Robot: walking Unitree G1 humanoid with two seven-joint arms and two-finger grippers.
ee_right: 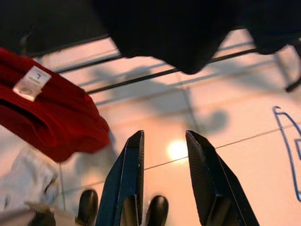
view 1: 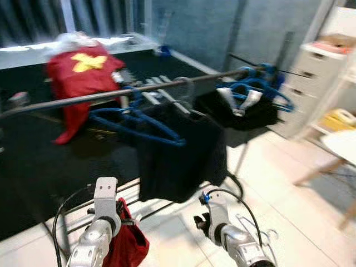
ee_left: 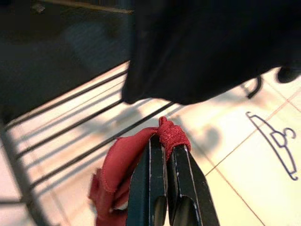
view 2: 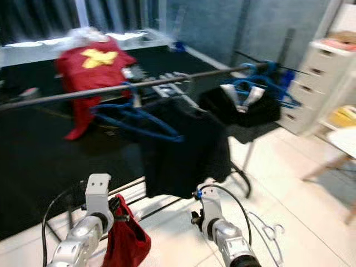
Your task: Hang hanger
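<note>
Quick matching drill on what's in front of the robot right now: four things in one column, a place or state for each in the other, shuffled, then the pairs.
Things:
1. left tool
2. right tool
3. blue hanger
4. black shirt

States or places:
a. open, holding nothing, above the floor tiles
b. hanging from the rail, bare, beside the black shirt
c. shut on a red garment
d. draped from the rail, in front of both arms

Pairs: 1-c, 2-a, 3-b, 4-d
</note>
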